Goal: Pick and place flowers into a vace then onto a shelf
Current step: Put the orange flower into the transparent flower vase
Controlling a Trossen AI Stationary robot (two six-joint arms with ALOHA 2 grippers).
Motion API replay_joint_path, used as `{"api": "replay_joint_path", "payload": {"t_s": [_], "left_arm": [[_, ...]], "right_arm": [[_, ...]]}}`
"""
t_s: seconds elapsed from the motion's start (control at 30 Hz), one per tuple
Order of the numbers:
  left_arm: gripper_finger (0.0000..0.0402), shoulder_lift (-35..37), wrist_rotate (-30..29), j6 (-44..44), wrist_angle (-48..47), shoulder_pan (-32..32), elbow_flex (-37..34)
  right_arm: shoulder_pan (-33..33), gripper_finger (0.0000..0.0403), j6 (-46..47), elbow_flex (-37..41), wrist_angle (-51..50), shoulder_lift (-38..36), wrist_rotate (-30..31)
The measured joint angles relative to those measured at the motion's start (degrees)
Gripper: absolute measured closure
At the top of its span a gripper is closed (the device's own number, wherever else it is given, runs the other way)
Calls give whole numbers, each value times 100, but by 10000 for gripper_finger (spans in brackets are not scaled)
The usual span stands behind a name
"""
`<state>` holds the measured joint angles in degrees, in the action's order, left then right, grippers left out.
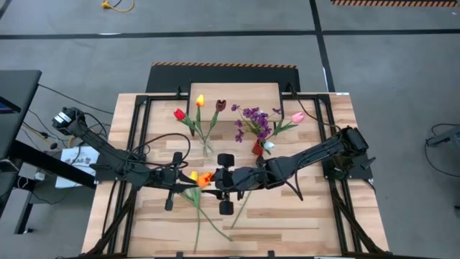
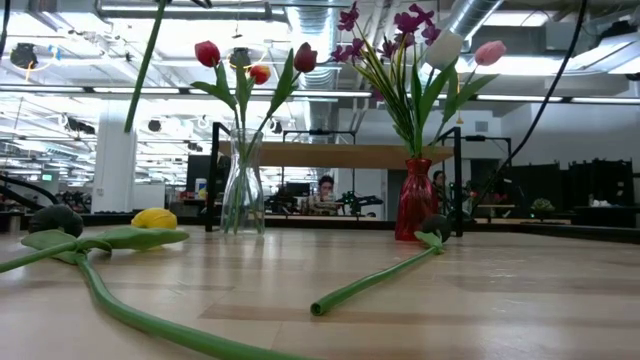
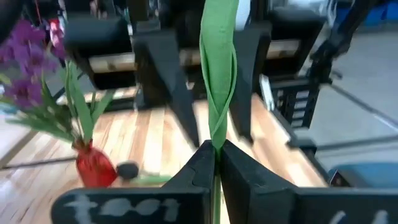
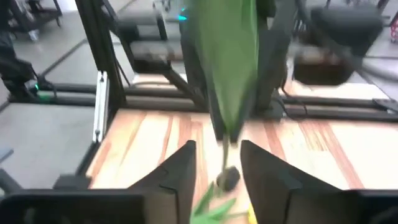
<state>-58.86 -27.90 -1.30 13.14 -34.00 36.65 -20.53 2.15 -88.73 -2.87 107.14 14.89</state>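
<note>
An orange tulip [image 1: 205, 178] hangs over the table's middle, my left gripper [image 3: 216, 154] shut on it. Its stem [image 2: 145, 60] reaches down from the top of the low view. My right gripper [image 4: 217, 168] faces it from the right, open, with a finger on either side of the stem [image 4: 227, 146] and a gap on both sides. At the far side stand a clear vase [image 2: 243, 185] with red tulips and a red vase [image 2: 415, 200] with purple blossoms, a white tulip and a pink tulip. The shelf [image 2: 350, 155] stands behind them. My left gripper pinches the tulip's stem and the leaf wrapped round it [image 3: 217, 134] between its two fingers. The fingers come nearly level from the table's left and lie across the stem. The tulip stands about upright, its lower stem hanging free, clear of the table.
Loose flowers lie on the table under and near the grippers: a yellow tulip [image 2: 155, 218], a dark-headed one [image 2: 55, 218] and another long stem [image 2: 380, 280]. Black frame rails [image 1: 118, 180] run along the table's left and right sides.
</note>
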Motion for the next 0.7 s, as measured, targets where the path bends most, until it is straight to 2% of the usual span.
{"api": "replay_joint_path", "payload": {"t_s": [0.17, 0.33, 0.5, 0.7], "left_arm": [[401, 23, -4, 0, -31, 0, 8], [401, 94, -50, 0, -85, -15, 6], [401, 206, -133, 0, -143, -32, 4], [401, 315, -285, 4, -214, -109, 4]], "right_arm": [[-46, 229, 174, 3, -423, -68, 10], [-115, 198, 397, 6, -866, -165, 20], [-180, 191, 852, 1, -1343, -334, 8], [-270, 201, 1389, -4, -1852, -530, 64]]}}
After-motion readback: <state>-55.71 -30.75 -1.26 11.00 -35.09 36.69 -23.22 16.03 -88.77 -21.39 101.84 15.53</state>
